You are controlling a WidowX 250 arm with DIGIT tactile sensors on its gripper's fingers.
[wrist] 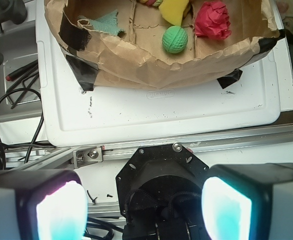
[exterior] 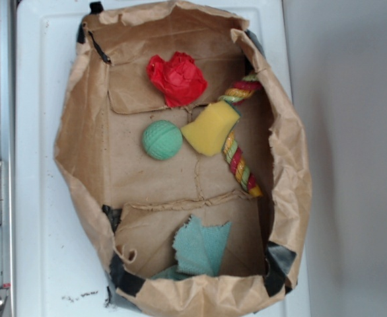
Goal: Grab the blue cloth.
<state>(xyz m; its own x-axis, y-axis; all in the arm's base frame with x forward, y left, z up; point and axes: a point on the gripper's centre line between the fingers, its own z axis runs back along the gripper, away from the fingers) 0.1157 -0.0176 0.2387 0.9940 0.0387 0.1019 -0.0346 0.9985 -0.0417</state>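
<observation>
The blue cloth (exterior: pixel 202 247) lies flat on the floor of the paper bag (exterior: pixel 81 132), at the lower centre of the exterior frame, just inside the bag's lower rim. In the wrist view it sits at the upper left. Higher in the exterior frame a green ball (exterior: pixel 162 140) rests beside a yellow sponge (exterior: pixel 211 127), which lies over a striped rope (exterior: pixel 240 162). A crumpled red paper (exterior: pixel 176 79) sits above them. The bag stands on a white tray (exterior: pixel 38 198). The gripper (wrist: pixel 144 210) appears at the bottom of the wrist view, well apart from the bag, jaws spread wide and grasping nothing.
</observation>
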